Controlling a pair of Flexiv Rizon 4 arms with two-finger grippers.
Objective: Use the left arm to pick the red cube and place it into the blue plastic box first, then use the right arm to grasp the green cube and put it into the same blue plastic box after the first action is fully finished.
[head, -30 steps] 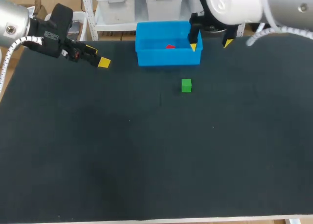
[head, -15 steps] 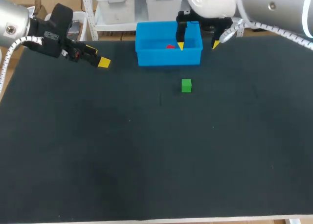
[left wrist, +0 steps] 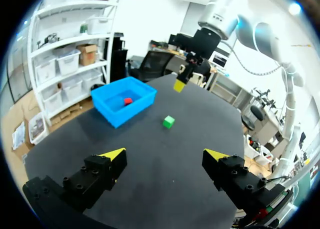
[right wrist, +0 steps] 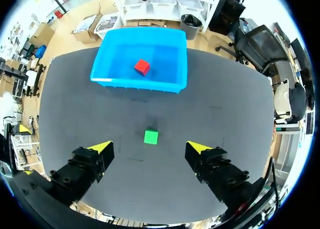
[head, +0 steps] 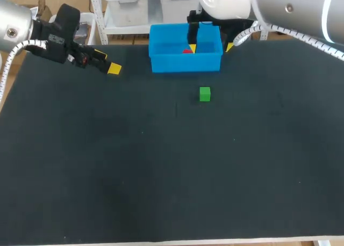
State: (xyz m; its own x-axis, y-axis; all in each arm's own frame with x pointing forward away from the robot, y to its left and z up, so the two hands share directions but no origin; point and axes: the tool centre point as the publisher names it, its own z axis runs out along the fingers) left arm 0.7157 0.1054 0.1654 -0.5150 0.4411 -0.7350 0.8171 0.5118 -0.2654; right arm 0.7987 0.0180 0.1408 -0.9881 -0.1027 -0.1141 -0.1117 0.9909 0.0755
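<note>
The red cube [head: 186, 51] lies inside the blue plastic box [head: 185, 63] at the table's far edge. In front of the box, on the black mat, sits the green cube [head: 205, 94]. My right gripper [head: 210, 46] hangs open high above the mat in front of the box. In its wrist view the green cube [right wrist: 151, 136] shows far below, between the open fingers of the right gripper [right wrist: 149, 147], with the red cube [right wrist: 142, 66] in the box [right wrist: 184, 59] ahead. My left gripper [head: 107, 63] is open and empty at the far left, well away from the box [left wrist: 120, 120].
The black mat [head: 161, 165] covers the whole table, with its pale front edge [head: 215, 240] showing along the near side. In the left wrist view the green cube [left wrist: 169, 121] and my right arm's yellow fingertip [left wrist: 180, 84] lie ahead of the left gripper [left wrist: 165, 154].
My right arm has swung left, from beyond the box's right end to above the mat in front of the box. The left arm and both cubes have stayed put.
</note>
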